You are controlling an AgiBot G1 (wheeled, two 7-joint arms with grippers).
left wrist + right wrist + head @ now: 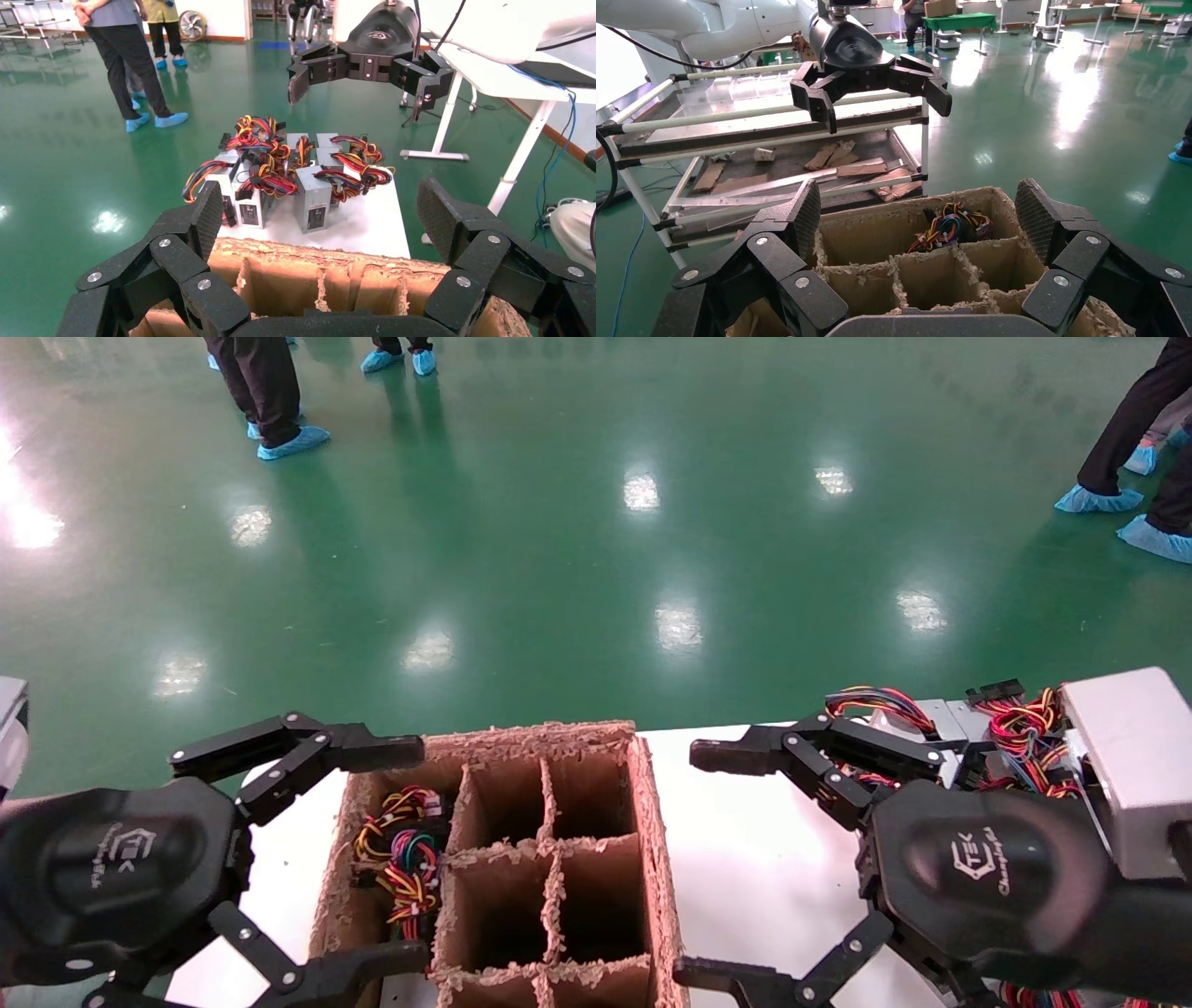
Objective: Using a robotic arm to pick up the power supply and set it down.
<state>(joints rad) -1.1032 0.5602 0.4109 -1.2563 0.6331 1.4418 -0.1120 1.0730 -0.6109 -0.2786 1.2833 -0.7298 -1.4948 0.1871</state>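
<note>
Several grey power supplies (313,200) with red, yellow and black wire bundles stand grouped on the white table (764,840), far right in the head view (941,719). Another wire bundle (405,850) fills one far-left compartment of the brown cardboard divider box (652,822), also seen in the right wrist view (951,225). My left gripper (416,850) hovers open at the box's left side, holding nothing. My right gripper (691,864) hovers open over the table between box and power supplies, also holding nothing. Each wrist view looks across the box (316,256) (877,221) through wide-spread fingers.
A low rack (772,154) holding cardboard scraps stands beyond the box on my left. People in blue shoe covers (270,393) stand on the green floor past the table. A white table leg (520,154) rises on my right.
</note>
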